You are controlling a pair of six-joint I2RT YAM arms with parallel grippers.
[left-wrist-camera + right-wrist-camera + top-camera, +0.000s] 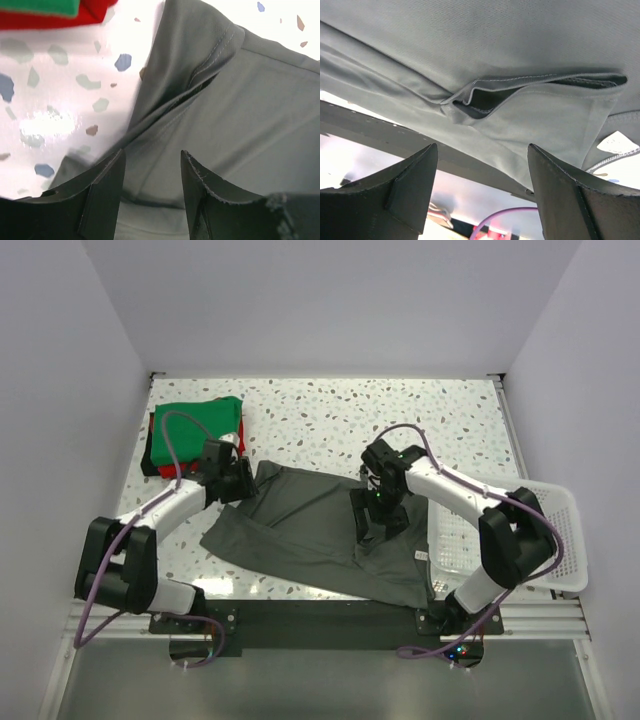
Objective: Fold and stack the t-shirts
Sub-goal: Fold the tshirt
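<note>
Top view: the charcoal-grey t-shirt [310, 535] lies spread and rumpled from the middle of the terrazzo table [330, 415] towards 6 o'clock, its near hem reaching the table's front edge. The left gripper [238, 480] sits at the shirt's 10 o'clock corner and the right gripper [378, 525] over its 3 o'clock part. The folded green t-shirt [195, 425] rests on the red t-shirt [163, 472] at 10 o'clock, just beside the left wall. The white mesh basket [560, 540] hangs over the table's edge at 4 o'clock. Bare tabletop runs from 12 to 2 o'clock.

Left wrist view: the left gripper [151, 155] has its jaws apart, with grey t-shirt [240, 100] cloth showing in the gap; nothing looks pinched. A stitched sleeve edge [210, 65] runs towards 1 o'clock. Bare table [50, 100] lies at 9 o'clock, and the red [45, 20] and green [40, 6] shirts at 11 o'clock.

Right wrist view: the right gripper [482, 147] has its jaws wide apart, holding nothing. The grey shirt [495, 40] fills the view from 9 round to 3 o'clock, a hemmed opening [520, 87] gaping at the middle. A white label [617, 142] shows at 4 o'clock.
</note>
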